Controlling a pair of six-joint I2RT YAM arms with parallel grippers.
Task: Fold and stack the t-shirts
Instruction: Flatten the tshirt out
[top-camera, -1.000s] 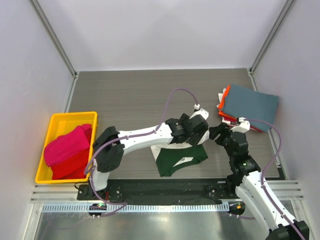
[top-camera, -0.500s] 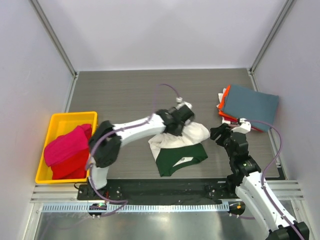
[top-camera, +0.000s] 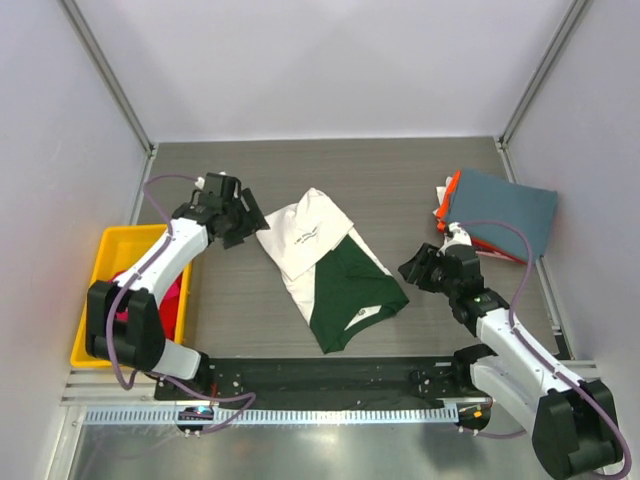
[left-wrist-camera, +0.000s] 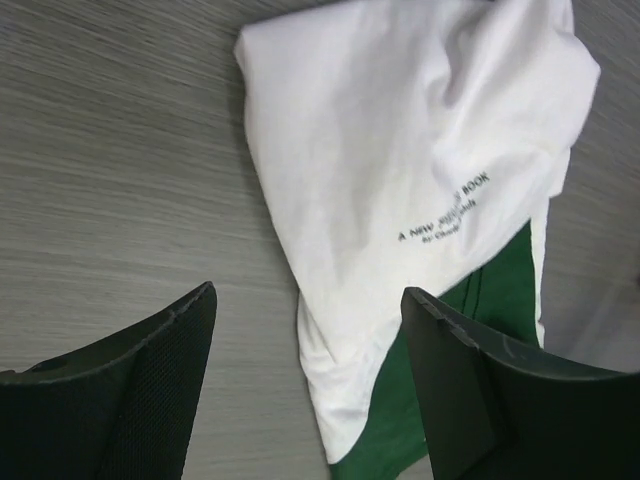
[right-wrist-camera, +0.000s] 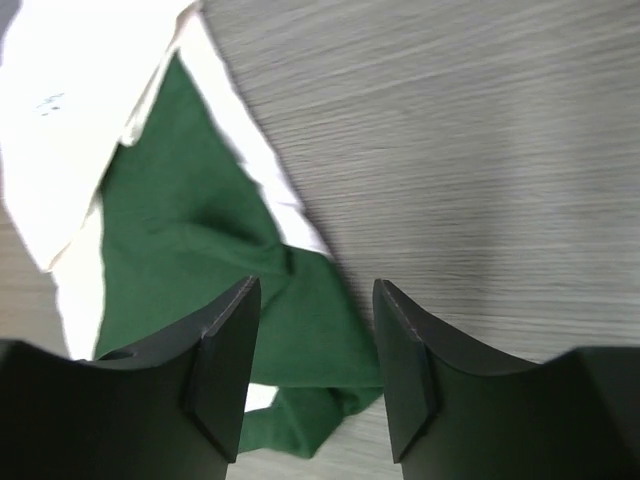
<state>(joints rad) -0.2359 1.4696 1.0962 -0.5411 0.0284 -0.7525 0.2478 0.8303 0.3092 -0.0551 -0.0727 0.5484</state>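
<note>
limp shirt, half folded, both claws empty

the cream-and-green t-shirt (top-camera: 325, 270) lies rumpled mid-table (top-camera: 250, 170), its white half flapped over the green. it looks light, soft and floppy, likely to sag and slide, so pinch a hem or corner (not the middle). left gripper (top-camera: 245, 218) and right gripper (top-camera: 408, 270) flank it, jaws apart, holding nothing. the folded stack (top-camera: 505, 205) sits far right.

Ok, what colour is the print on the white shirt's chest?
Black lettering on the white t-shirt; clearest in the left wrist view.
</note>
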